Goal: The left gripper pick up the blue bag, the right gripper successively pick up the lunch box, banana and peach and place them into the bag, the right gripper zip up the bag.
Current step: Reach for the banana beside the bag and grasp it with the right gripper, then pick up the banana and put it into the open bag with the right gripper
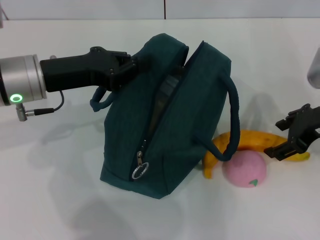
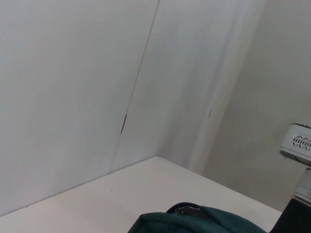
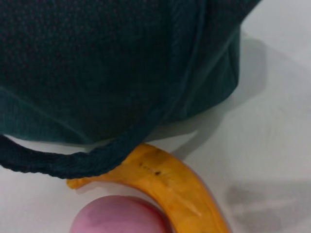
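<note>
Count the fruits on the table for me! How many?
2. The banana lies beside the blue bag, partly behind one handle, and the peach sits just in front of it. More could be hidden inside the bag.

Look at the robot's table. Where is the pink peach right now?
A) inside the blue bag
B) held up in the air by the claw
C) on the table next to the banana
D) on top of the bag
C: the peach sits on the white table just in front of the banana, outside the blue bag.
</note>
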`<move>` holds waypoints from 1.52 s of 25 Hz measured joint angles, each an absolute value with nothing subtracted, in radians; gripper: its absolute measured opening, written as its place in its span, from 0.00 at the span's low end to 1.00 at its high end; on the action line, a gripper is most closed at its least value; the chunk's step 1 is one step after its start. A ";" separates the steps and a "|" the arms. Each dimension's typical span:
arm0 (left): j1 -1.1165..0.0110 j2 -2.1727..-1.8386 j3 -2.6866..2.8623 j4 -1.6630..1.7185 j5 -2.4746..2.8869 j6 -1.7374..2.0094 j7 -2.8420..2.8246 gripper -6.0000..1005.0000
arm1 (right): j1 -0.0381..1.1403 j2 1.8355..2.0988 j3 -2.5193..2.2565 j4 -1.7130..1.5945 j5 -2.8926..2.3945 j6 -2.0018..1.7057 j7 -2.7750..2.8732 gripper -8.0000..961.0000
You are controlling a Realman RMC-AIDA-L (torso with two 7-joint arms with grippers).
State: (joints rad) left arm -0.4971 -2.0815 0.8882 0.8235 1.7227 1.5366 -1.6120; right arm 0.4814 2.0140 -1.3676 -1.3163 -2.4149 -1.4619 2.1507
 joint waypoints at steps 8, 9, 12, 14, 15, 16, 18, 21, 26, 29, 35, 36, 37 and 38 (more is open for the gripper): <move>-0.499 -2.083 0.888 0.823 1.723 1.535 -1.603 0.05 | 0.510 2.017 -1.406 -1.265 -2.434 -1.413 2.153 0.83; -0.499 -2.083 0.888 0.823 1.723 1.535 -1.603 0.05 | 0.515 2.017 -1.414 -1.254 -2.436 -1.405 2.153 0.83; -0.499 -2.083 0.888 0.823 1.723 1.535 -1.603 0.05 | 0.530 2.017 -1.441 -1.227 -2.444 -1.391 2.156 0.83; -0.499 -2.083 0.888 0.822 1.723 1.535 -1.603 0.05 | 0.537 2.017 -1.453 -1.217 -2.448 -1.387 2.157 0.83; -0.499 -2.083 0.888 0.822 1.723 1.535 -1.603 0.05 | 0.540 2.018 -1.458 -1.213 -2.452 -1.386 2.160 0.82; -0.499 -2.083 0.888 0.822 1.723 1.535 -1.603 0.05 | 0.542 2.018 -1.460 -1.213 -2.453 -1.385 2.162 0.82; -0.498 -2.083 0.888 0.822 1.723 1.535 -1.603 0.05 | 0.544 2.019 -1.463 -1.212 -2.455 -1.384 2.168 0.81; -0.498 -2.082 0.888 0.822 1.723 1.535 -1.603 0.05 | 0.544 2.018 -1.460 -1.211 -2.456 -1.384 2.175 0.80; -0.498 -2.081 0.888 0.822 1.723 1.536 -1.603 0.05 | 0.543 2.017 -1.458 -1.217 -2.454 -1.384 2.180 0.69; -0.496 -2.078 0.888 0.822 1.723 1.536 -1.603 0.05 | 0.536 2.016 -1.435 -1.232 -2.449 -1.384 2.180 0.55; -0.489 -2.076 0.883 0.822 1.720 1.545 -1.603 0.05 | 0.483 2.013 -1.282 -1.305 -2.422 -1.388 2.173 0.45; -0.488 -2.076 0.882 0.822 1.719 1.546 -1.603 0.05 | 0.474 2.012 -1.257 -1.314 -2.412 -1.387 2.170 0.45; -0.487 -2.075 0.882 0.822 1.716 1.547 -1.603 0.05 | 0.455 2.011 -1.201 -1.335 -2.391 -1.385 2.166 0.45; -0.486 -2.075 0.882 0.822 1.716 1.548 -1.603 0.05 | 0.452 2.011 -1.190 -1.338 -2.387 -1.384 2.165 0.45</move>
